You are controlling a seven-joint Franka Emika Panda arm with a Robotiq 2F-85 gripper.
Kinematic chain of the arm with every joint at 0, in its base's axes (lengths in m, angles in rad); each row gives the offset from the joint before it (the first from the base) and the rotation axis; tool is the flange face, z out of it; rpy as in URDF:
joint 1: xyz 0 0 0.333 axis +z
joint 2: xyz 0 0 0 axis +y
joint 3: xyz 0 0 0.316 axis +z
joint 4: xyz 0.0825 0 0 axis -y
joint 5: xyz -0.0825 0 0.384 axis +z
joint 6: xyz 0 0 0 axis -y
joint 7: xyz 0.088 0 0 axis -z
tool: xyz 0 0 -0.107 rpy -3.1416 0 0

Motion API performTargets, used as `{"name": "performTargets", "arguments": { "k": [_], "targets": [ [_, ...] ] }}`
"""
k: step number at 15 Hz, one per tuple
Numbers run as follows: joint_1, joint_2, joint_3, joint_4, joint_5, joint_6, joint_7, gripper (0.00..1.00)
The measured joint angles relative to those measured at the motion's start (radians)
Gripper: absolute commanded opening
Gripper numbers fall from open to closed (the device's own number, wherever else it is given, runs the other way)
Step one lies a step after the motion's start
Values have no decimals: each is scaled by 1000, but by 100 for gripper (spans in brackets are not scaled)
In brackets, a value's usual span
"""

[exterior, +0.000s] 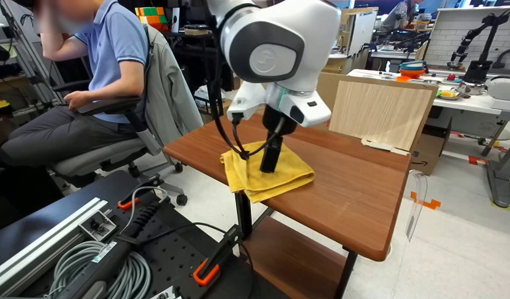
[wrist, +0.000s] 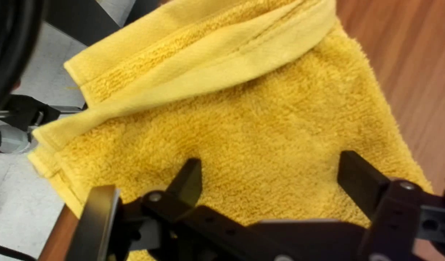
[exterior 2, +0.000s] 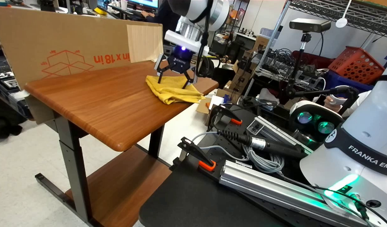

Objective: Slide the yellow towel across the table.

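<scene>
The yellow towel (exterior: 294, 166) lies folded and rumpled on the reddish-brown table (exterior: 354, 187), with a corner hanging over the table edge. In an exterior view the towel (exterior 2: 168, 96) lies near one end of the table (exterior 2: 102, 94). My gripper (exterior: 268, 169) points down over the towel, its fingertips at the cloth's surface. In an exterior view the gripper (exterior 2: 172, 85) has its fingers spread apart. In the wrist view the gripper (wrist: 270, 157) is open, with flat towel (wrist: 244, 119) between and beneath the fingers and no cloth pinched. Whether the tips press into the cloth is hard to tell.
A cardboard box (exterior 2: 95, 37) with a pale wood panel (exterior: 377, 110) stands along the table's far side. A black platform (exterior: 188, 245) with clamps and cables is in front of the table. A person (exterior: 113, 54) sits in a chair near the table's end.
</scene>
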Motion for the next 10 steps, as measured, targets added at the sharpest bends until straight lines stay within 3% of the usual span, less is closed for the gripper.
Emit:
{"name": "performTargets", "arguments": {
  "k": [4,10],
  "targets": [
    [82,-59,45,-76,-42,-26,-45,100],
    [93,-41,98,-45,-41,-139,-83,100]
  ]
}}
